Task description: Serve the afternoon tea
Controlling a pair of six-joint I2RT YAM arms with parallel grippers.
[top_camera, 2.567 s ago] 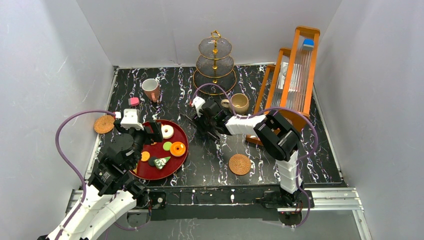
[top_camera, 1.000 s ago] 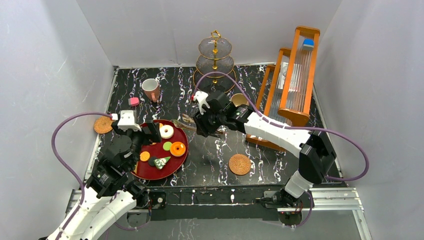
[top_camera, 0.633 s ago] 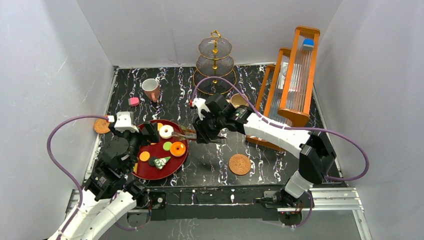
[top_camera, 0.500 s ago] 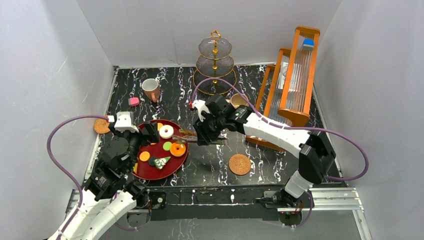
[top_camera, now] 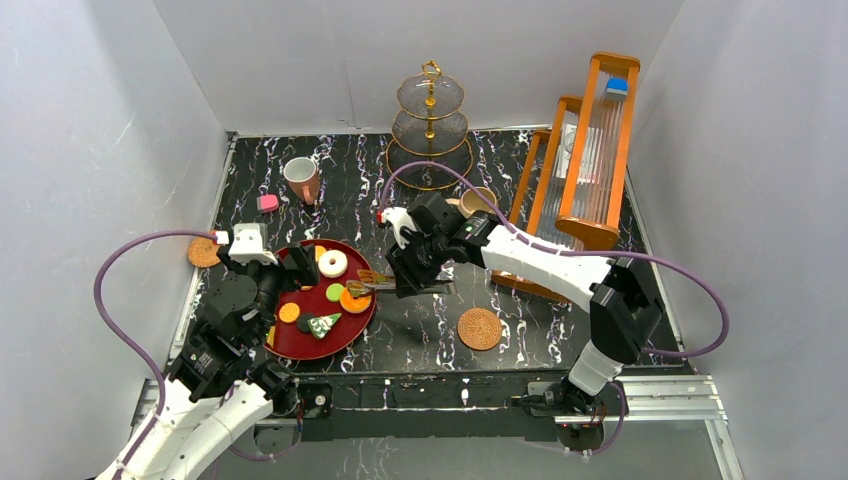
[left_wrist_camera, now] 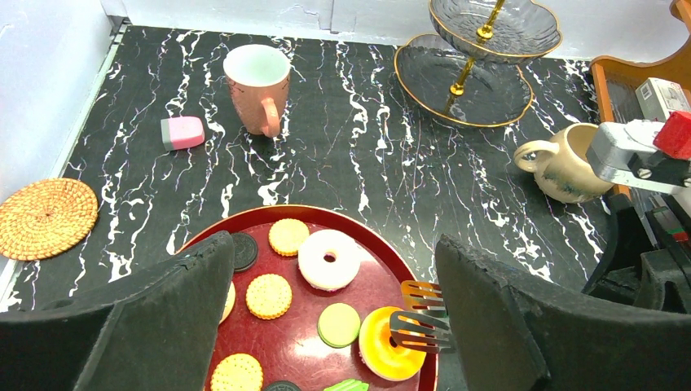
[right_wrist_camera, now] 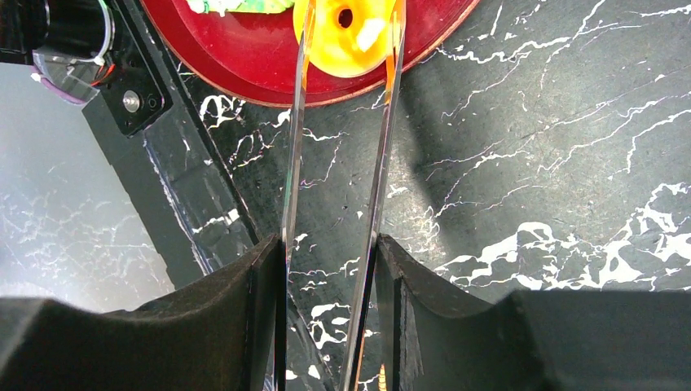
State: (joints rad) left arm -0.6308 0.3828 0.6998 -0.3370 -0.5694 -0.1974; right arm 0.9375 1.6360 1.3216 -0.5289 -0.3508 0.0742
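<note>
Tongs (right_wrist_camera: 292, 163) are pinched between the right gripper's (right_wrist_camera: 330, 244) fingers. Their two tips straddle the orange donut (right_wrist_camera: 346, 37), which lies near the right edge of the red tray (left_wrist_camera: 371, 273). Can't tell if they're actually squeezing it. Left gripper (left_wrist_camera: 330, 244) hangs over the tray with jaws spread wide, nothing in them, white donut (left_wrist_camera: 329, 259) right below. Gold three-tier stand (top_camera: 430, 130) sits at the back, beige mug (left_wrist_camera: 566, 163) just front-right of it, one woven coaster (top_camera: 479, 328) near the front.
</note>
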